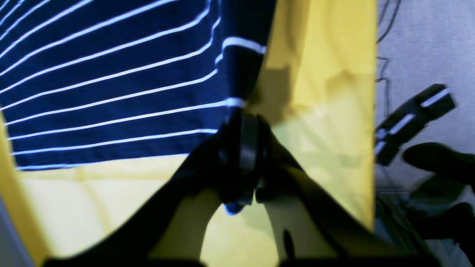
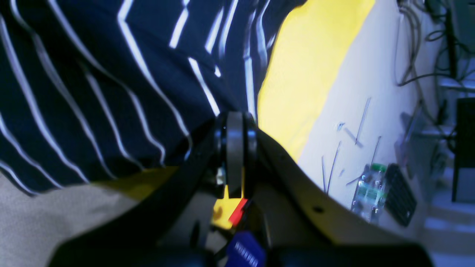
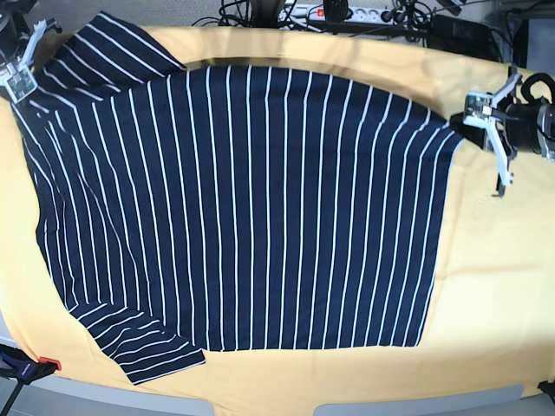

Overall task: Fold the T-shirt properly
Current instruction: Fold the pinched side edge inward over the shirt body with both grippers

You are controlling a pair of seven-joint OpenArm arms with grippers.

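Note:
The T-shirt (image 3: 251,208), dark navy with thin white stripes, is held up by its far side in both my grippers, its near part on the yellow cloth (image 3: 494,286), its sleeves toward the left and its hem toward the right. My left gripper (image 3: 468,117) is at the shirt's far right hem corner. In the left wrist view my left gripper (image 1: 243,111) is shut on that corner of the T-shirt (image 1: 111,85), which bunches up into the jaws. My right gripper (image 3: 22,82) is at the shirt's far left edge beside the far sleeve. The right wrist view shows my right gripper (image 2: 234,118) shut on a fold of the T-shirt (image 2: 111,81).
A power strip and cables (image 3: 338,13) run along the table's back edge. A red-tipped clamp (image 3: 35,366) grips the front left corner. Beyond the cloth's edge, a plastic bottle (image 2: 369,189) and a black device (image 1: 412,122) lie on the floor.

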